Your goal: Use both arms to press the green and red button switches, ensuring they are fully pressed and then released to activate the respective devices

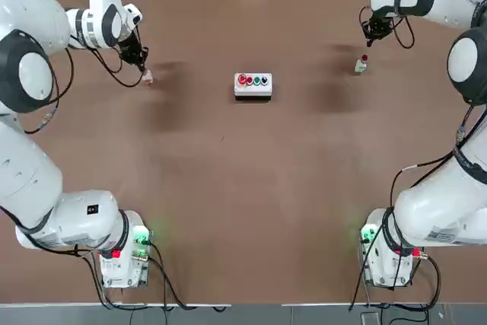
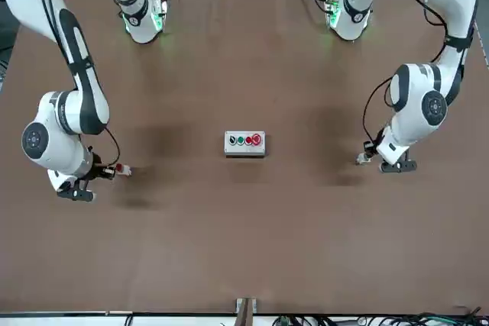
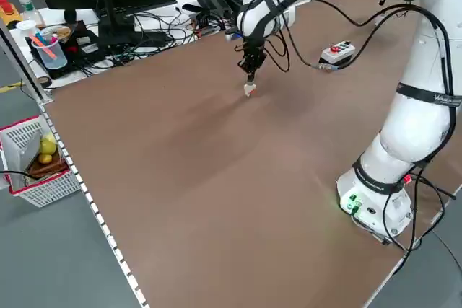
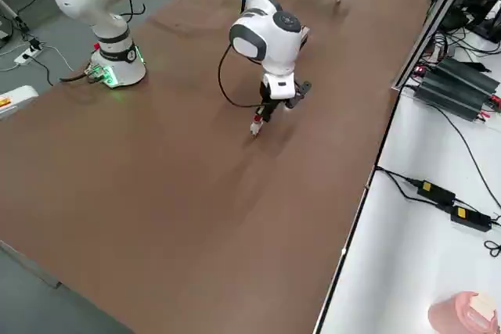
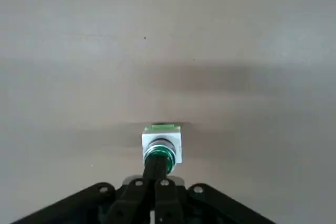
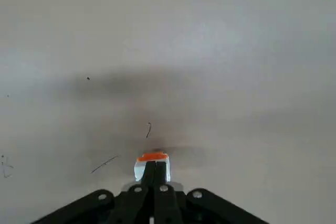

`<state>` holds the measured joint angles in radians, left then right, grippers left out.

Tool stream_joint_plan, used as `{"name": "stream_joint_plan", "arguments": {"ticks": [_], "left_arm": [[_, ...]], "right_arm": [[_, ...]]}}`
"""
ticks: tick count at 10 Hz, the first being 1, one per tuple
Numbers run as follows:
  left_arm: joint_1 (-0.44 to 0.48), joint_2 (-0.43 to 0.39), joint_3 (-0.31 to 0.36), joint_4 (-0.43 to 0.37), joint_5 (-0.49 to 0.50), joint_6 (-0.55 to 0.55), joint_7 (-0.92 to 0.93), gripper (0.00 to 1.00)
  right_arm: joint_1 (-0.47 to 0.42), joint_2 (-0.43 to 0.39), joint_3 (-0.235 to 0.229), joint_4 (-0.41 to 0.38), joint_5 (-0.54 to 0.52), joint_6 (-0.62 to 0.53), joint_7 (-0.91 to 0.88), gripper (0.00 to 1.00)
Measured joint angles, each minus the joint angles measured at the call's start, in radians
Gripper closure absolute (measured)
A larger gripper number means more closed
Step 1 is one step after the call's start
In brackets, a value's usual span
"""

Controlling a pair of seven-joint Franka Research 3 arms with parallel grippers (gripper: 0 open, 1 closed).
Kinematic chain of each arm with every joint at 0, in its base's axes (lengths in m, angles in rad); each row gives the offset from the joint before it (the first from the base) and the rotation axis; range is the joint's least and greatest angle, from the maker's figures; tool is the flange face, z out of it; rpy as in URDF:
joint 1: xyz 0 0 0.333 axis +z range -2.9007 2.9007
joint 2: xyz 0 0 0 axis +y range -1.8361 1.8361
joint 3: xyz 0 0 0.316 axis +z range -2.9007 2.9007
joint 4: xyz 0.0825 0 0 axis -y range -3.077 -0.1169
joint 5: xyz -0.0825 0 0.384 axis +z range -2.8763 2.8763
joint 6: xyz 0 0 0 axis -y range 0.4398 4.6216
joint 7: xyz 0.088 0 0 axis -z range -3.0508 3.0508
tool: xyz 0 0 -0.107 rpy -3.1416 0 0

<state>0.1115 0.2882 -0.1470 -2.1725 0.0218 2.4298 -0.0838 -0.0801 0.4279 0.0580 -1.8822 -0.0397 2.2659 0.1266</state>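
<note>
Inspection at this moment: my left gripper [image 5: 156, 182] stood over the green switch [image 5: 161, 143] at the far left of the table [image 1: 228, 188], its fingers pressed together into a single tip that rested on the green cap. My right gripper [image 6: 153, 179] stood over the red switch [image 6: 152, 163] at the far right, fingers likewise closed together, the tip at or just above the red cap; I could not tell from the wrist view whether contact had been made. In the top view that gripper appeared slightly beyond the switch, apart from it.

Both switches were small upright white bodies standing free on the bare table, well apart from each other. The white button box [image 1: 253, 84] lay between them at mid-table, untouched.

Handling assessment: I judged each switch to be light, rigid plastic with a narrow base, unfastened so far as I could see, and therefore liable to tip or skid if loaded off-centre. The caps looked smooth, and a closed fingertip could slip off the edge. No grasp was called for. The proper point of contact was the centre of each cap, loaded straight down along the switch's axis, then lifted straight off so the spring could return it.
</note>
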Motion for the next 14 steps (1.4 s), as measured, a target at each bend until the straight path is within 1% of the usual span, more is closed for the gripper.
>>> {"name": "stream_joint_plan", "arguments": {"ticks": [4, 14], "left_arm": [[0.0, 0.003, -0.002, 0.0, 0.0, 0.004, 0.0, 0.99], [-0.001, 0.005, -0.002, -0.009, 0.0, 0.014, 0.0, 0.99]], "right_arm": [[0.0, 0.001, 0.0, -0.026, 0.0, 0.0, 0.0, 0.99], [0.002, 0.005, 0.001, -0.031, 0.0, 0.003, 0.001, 0.99]]}}
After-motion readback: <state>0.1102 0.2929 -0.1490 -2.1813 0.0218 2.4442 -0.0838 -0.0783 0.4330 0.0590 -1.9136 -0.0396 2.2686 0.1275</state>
